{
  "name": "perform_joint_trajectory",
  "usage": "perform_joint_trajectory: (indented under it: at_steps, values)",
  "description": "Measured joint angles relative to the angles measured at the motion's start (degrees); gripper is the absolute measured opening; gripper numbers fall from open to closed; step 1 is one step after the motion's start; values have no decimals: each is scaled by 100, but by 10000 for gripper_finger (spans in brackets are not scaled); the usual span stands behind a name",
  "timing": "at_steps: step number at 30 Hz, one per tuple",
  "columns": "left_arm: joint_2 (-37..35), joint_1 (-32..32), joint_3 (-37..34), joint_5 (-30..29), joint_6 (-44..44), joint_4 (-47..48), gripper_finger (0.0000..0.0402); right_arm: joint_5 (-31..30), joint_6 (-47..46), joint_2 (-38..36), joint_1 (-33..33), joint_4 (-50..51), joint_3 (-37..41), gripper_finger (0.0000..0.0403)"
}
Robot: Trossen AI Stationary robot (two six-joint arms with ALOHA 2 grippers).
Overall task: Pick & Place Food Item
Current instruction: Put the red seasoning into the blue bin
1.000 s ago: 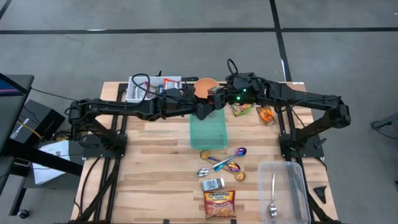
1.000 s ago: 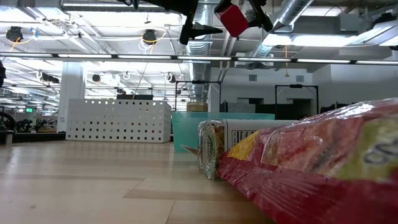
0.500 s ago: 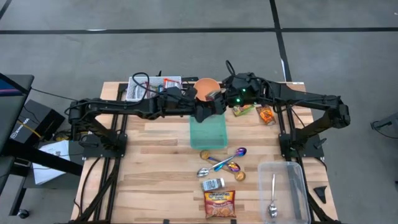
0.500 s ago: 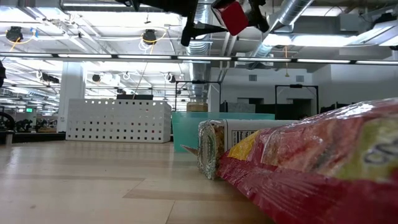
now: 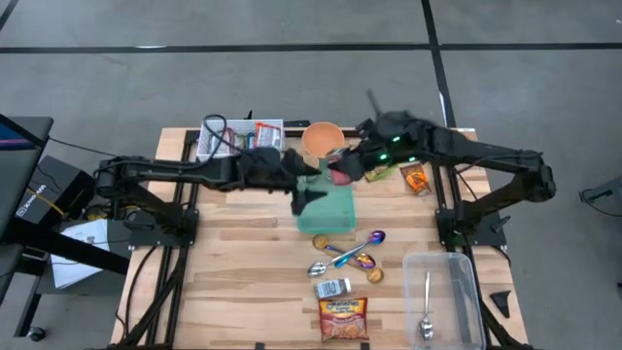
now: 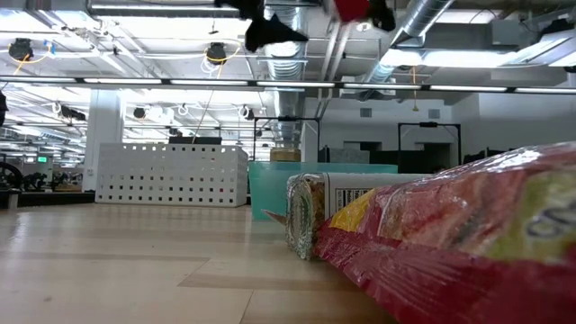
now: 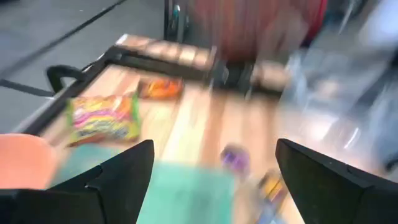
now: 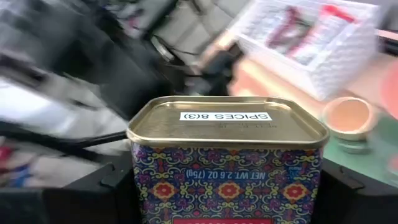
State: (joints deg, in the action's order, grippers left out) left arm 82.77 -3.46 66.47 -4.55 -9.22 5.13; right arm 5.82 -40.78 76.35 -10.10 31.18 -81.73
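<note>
Left end effector point(image 5: 309, 197) hangs released above the translucent green square tray point(image 5: 327, 209) on the wooden surface point(image 5: 253, 253). Right end effector point(image 5: 342, 173) grasps the patterned rectangular metal spice tin point(image 8: 227, 163), raised beside the orange round bowl point(image 5: 321, 139).

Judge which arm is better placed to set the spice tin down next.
Right: the right gripper already holds the spice tin near the orange bowl. The left gripper is open and empty.
</note>
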Motion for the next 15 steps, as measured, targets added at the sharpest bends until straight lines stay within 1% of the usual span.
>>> perform_joint_trajectory:
  at_steps: [2, 5, 8, 10, 13, 15]
  values:
    - [-174, 124, -15, -148, 1009, 270, 334, 504, 36, -90, 67, 51, -14, 293]
    - [-546, 328, 36, -181, 2334, 267, 334, 1460, 192, -56, 232, 135, 15, 294]
    - [-635, 481, 13, -311, 2914, 296, 332, 2210, 267, -56, 374, 105, 13, 295]
    - [-700, 605, 2, -445, 3253, 279, 332, 2442, 262, -30, 435, 119, 13, 295]
    - [-784, 821, 19, -651, 3873, 135, 332, 2948, 225, 90, 495, 107, 13, 296]
    - [-757, 957, 15, -707, 4081, -85, 333, 3204, 211, 187, 550, 97, 13, 296]
